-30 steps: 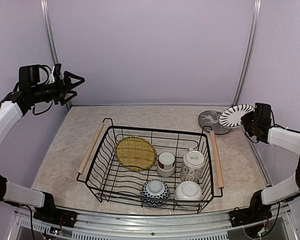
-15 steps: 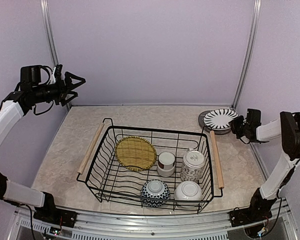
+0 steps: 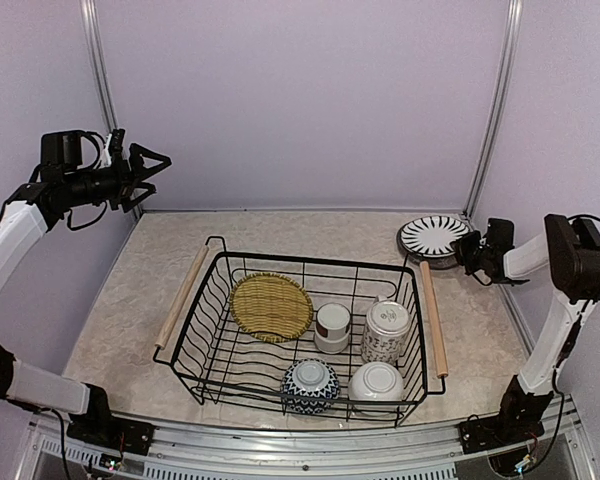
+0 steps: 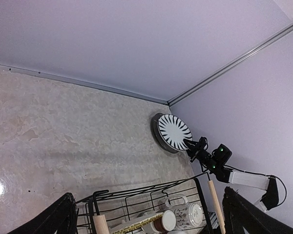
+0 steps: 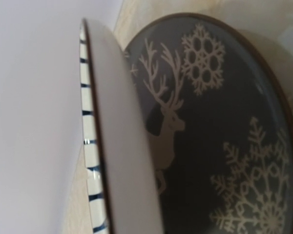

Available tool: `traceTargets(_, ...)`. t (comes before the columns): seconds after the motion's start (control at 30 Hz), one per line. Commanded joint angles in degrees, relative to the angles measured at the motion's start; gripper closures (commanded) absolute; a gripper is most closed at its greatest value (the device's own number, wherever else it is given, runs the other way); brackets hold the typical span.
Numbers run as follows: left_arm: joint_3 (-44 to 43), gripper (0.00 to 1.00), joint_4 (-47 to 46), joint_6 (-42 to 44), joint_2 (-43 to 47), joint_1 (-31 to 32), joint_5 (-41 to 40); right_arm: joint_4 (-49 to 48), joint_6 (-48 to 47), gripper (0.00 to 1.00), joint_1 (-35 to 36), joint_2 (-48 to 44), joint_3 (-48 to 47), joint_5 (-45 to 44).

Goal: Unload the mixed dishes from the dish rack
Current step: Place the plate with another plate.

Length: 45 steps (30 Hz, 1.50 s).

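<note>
The black wire dish rack (image 3: 183, 295) stands mid-table and holds the woven yellow mat (image 3: 271, 306), the white cup with brown band (image 3: 332, 327), the tall patterned cup (image 3: 386, 332), the blue-patterned bowl (image 3: 310, 385) and the white bowl (image 3: 376, 383). My right gripper (image 3: 467, 250) is shut on the rim of the black-white striped plate (image 3: 435, 235), held nearly flat just over a dark deer-pattern plate (image 3: 410, 243) at the back right. In the right wrist view the striped plate (image 5: 122, 146) is edge-on against the dark plate (image 5: 224, 146). My left gripper (image 3: 150, 165) is open and empty, high at the far left.
The side walls and metal corner posts (image 3: 490, 110) stand close to the plates at the back right. The rack's wooden handles (image 3: 432, 318) run along its short sides. Bare table (image 4: 63, 126) lies behind the rack.
My right gripper has carried the striped plate left and down, from tilted at the right wall to nearly flat over the dark plate. The left arm has not moved.
</note>
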<state>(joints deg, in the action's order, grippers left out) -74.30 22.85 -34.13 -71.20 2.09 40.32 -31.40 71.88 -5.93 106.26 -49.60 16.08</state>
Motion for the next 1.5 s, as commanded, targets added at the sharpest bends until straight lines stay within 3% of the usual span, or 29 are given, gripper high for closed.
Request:
traceTargets(0.0,-0.7,0.01,0.8,0.8,0.4,0.2,0.7,-8.5,-0.6,0.96,-0.8,0.7,-3.2,1.2)
traceTargets(0.4,-0.8,0.01,1.0,0.9,0.9,0.6,0.6,-3.4,-4.6,0.82,-0.8,4.2,-5.8,2.9)
traceTargets(0.73,-1.0,0.01,1.1,1.0,1.1,0.5,0.4,17.8,-16.3,0.49,-0.6,2.1,-12.6,-0.3)
traceTargets(1.07,-1.0,0.01,1.1,1.0,1.3,0.6,0.6,40.6,-29.7,0.14,1.2,0.4,-20.8,-9.3)
traceTargets(1.47,-2.6,0.01,4.5,2.5,1.1,-0.4,-3.5,55.5,-42.3,0.03,3.7,0.3,-26.7,-21.4)
